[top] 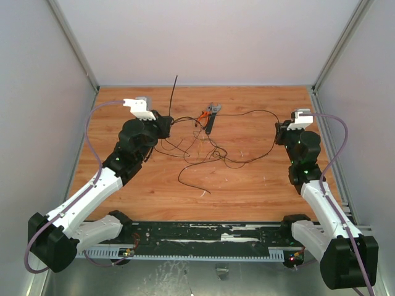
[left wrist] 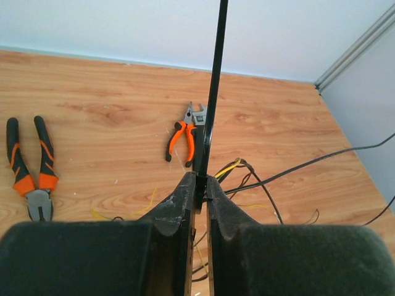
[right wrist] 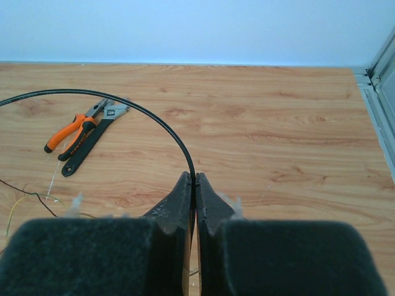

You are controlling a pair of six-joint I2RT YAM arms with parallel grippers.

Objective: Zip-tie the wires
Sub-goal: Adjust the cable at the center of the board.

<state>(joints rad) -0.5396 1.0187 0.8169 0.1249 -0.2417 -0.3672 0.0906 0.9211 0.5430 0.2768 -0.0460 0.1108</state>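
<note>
My left gripper [top: 167, 123] is shut on the zip tie [top: 173, 92], a straight black strip that sticks up and away from the fingertips; in the left wrist view the zip tie [left wrist: 213, 92] rises from the closed gripper [left wrist: 200, 180]. The wires [top: 203, 154] lie in loose thin loops on the wooden table between the arms. My right gripper [top: 279, 133] is shut on one black strand; in the right wrist view this wire [right wrist: 154, 119] arcs left from the closed gripper [right wrist: 195, 180]. Some wires [left wrist: 271, 179] also show in the left wrist view.
Orange-handled pliers [top: 202, 116] and a black adjustable wrench [top: 212, 119] lie at the back centre, also in the right wrist view as pliers [right wrist: 69, 132] and wrench [right wrist: 92, 139]. A second pair of pliers [left wrist: 29, 169] lies left in the left wrist view. Walls enclose the table.
</note>
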